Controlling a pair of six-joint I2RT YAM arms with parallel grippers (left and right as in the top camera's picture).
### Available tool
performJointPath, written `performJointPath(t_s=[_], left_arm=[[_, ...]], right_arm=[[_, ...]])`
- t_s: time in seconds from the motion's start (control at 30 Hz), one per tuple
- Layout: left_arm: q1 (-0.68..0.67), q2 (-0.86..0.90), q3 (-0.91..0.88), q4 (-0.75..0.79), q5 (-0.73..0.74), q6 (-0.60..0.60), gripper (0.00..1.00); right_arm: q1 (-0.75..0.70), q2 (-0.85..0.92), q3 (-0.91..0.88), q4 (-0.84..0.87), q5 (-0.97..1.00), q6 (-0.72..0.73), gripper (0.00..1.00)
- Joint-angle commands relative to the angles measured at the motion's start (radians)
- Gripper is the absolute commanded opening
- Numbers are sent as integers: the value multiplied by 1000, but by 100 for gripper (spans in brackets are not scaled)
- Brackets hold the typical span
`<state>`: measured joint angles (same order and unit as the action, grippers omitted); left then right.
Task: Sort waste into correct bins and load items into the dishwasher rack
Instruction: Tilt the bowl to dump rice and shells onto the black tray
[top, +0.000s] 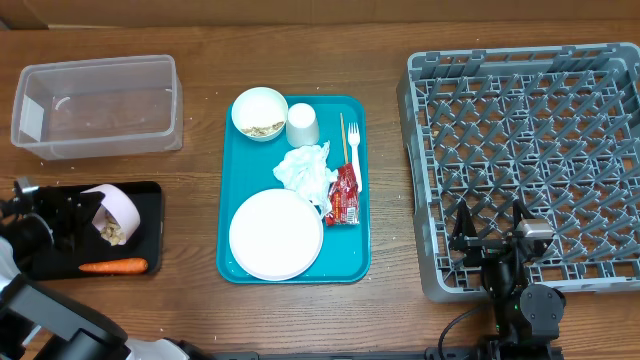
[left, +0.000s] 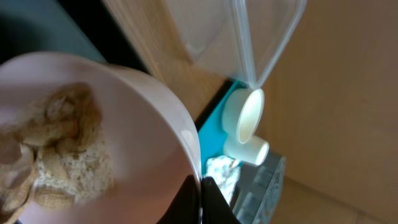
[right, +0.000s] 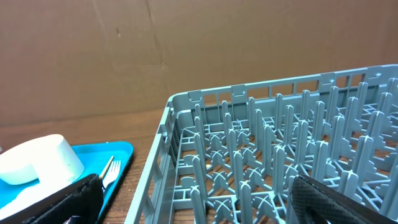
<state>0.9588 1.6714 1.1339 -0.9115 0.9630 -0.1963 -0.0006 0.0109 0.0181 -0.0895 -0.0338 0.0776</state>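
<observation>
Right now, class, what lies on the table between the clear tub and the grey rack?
The overhead view shows the teal tray lying between the clear tub and the grey rack. The tray's bowl and cup sit nearest that line.

The tray (top: 240, 165) is glossy teal plastic, the rack (top: 418, 170) grey plastic, the napkin (top: 305, 170) crumpled paper.

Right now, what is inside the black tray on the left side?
In the black tray an orange carrot lies along the robot-side edge. Over it the left gripper holds a pinkish bowl tilted, with crumbly scraps inside. The tray floor under bowl and gripper is hidden.
</observation>
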Motion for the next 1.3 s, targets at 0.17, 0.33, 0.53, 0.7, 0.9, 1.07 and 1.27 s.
performJointPath(t_s=[0.17,0.33,0.53,0.7,0.9,1.07,1.27], left_arm=[[84,11,-85,135,263,36,4],[84,11,-85,193,361,30,4],[84,11,-85,206,334,-67,4],[87,11,-86,144,245,-164,4],[89,16,-87,141,182,-194,4],[90,19,-87,151,358,-82,4],[95,27,-90,137,437,-37,4]], right_arm=[[-6,-8,-10,6,7,3,100],[-6,-8,-10,6,7,3,100],[-6,-8,-10,6,7,3,100],[-6,-8,-10,6,7,3,100],[-6,-8,-10,6,7,3,100],[-6,-8,-10,6,7,3,100],[-6,-8,-10,7,7,3,100]])
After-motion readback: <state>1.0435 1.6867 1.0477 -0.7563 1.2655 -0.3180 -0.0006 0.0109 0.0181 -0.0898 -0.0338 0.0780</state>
